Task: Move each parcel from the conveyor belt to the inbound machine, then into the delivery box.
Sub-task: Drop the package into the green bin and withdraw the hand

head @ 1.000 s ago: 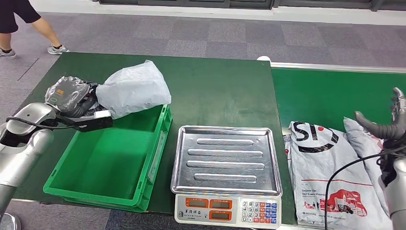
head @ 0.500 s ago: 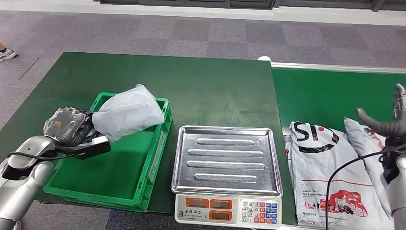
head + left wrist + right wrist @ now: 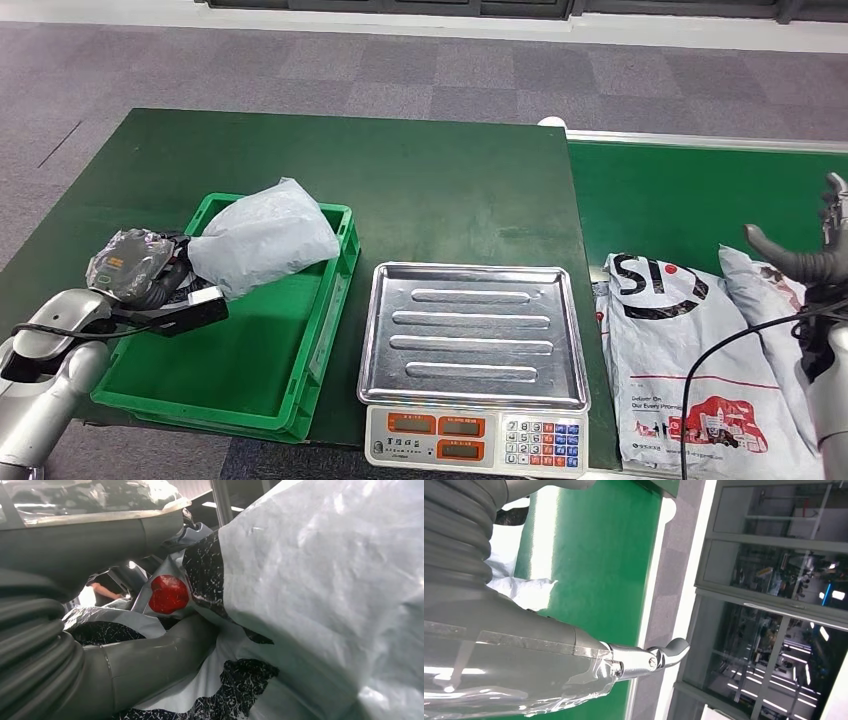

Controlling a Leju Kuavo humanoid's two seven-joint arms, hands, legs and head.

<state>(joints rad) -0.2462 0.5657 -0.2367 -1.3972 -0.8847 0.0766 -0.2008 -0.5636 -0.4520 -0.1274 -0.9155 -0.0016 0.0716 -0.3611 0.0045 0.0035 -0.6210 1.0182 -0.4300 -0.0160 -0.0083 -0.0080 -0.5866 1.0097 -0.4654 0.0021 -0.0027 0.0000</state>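
The left robot hand [image 3: 135,272] grips a grey parcel [image 3: 262,237] over the far end of the green delivery box [image 3: 230,400] on the surface. The right robot hand [image 3: 805,262] hovers with fingers apart, holding nothing, above two parcels [image 3: 680,370] on the conveyor belt [image 3: 690,200].

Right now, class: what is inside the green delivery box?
The green delivery box shows a bare green floor. The left hand holds a grey parcel over its far corner; what lies beneath the parcel is hidden.
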